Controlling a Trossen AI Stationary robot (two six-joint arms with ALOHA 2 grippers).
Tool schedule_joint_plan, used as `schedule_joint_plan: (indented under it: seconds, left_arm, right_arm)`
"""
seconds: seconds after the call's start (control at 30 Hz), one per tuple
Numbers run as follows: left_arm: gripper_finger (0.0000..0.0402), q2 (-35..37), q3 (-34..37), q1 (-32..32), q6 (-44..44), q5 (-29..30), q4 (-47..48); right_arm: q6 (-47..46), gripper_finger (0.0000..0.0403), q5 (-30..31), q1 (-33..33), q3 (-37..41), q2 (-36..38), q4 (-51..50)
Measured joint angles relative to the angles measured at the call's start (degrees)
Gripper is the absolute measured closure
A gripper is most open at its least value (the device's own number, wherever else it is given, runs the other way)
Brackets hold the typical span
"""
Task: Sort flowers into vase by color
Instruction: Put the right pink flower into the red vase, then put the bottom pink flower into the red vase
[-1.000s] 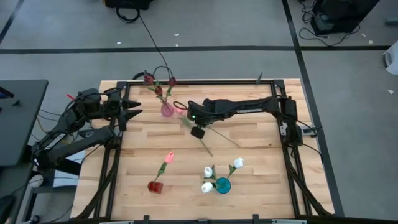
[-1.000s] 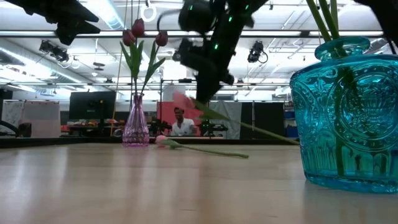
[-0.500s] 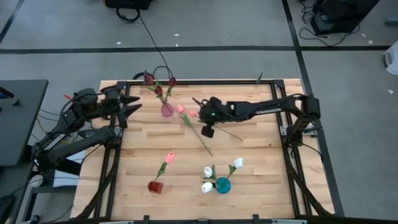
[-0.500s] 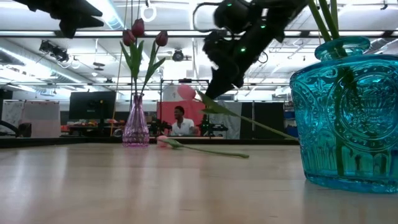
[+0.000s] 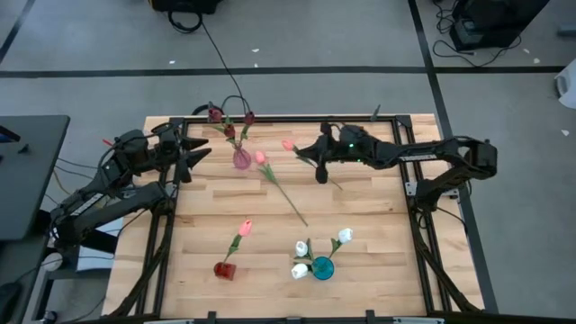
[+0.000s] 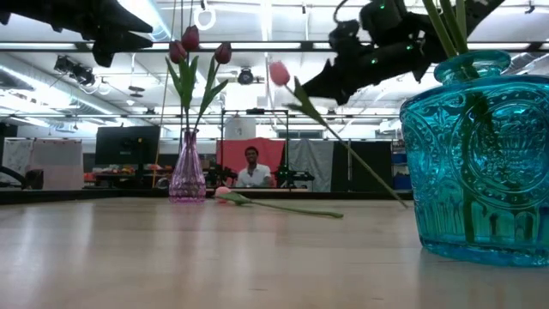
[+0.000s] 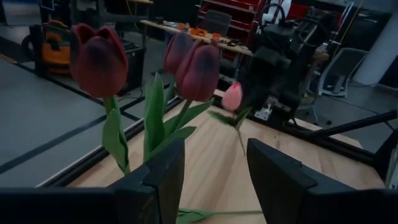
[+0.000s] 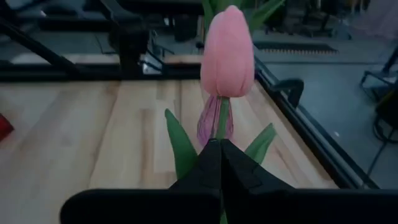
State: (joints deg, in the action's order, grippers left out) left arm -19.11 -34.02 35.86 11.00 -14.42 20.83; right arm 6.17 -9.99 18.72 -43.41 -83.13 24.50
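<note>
My right gripper (image 5: 313,155) is clenched on the stem of a pink tulip (image 5: 289,144), and over the last second I have swung it away from the middle of the table toward the far edge and lifted it, so in the low view the bud (image 6: 279,73) now rides high with the stem trailing down beneath my fingers instead of drooping near the boards. The wrist view shows that bud (image 8: 227,53) standing straight up just beyond my closed fingertips, with the pale pink vase (image 8: 215,124) directly behind it. That vase (image 5: 242,158) holds 3 dark maroon tulips (image 5: 229,121), so I judge it the wrong home for this colour; the red vase (image 5: 225,269), well behind my tool toward the near edge, already carries 1 pink tulip (image 5: 245,226), and I judge the flower belongs there. A second pink tulip (image 5: 261,158) lies flat on the table just beside my gripper, not yet picked up. The blue vase (image 5: 322,267) holds 3 white tulips (image 5: 301,247). My left gripper (image 5: 200,154) hangs released, off to the far side of the pale pink vase, waiting. I can read no brand, label or writing anywhere.
</note>
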Motion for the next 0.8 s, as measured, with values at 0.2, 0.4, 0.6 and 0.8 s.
schedule_joint_plan:
  seconds: [0.2, 0.4, 0.6, 0.8]
  left_arm:
    - [0.0223, -0.3, 2.1, 0.0, -0.1, 2.4, -3.9]
    - [0.0223, -1.8, 5.2, -0.4, 2.9, 2.8, -6.6]
    - [0.0224, -8.7, 5.4, -6.6, 2.4, 3.0, -11.6]
    - [0.0225, -10.1, 5.4, -10.4, 2.3, 4.8, -11.9]
  right_arm:
    - [-1.9, 0.0398, -6.8, 1.6, 0.7, 3.3, 1.9]
    - [-2.4, 0.0398, -18.2, 1.6, 0.8, -0.1, 15.9]
    - [-5.3, 0.0398, -20.7, 2.0, -1.4, -6.7, 25.3]
    - [-2.5, 0.0394, -18.3, 4.4, -6.0, -6.6, 4.7]
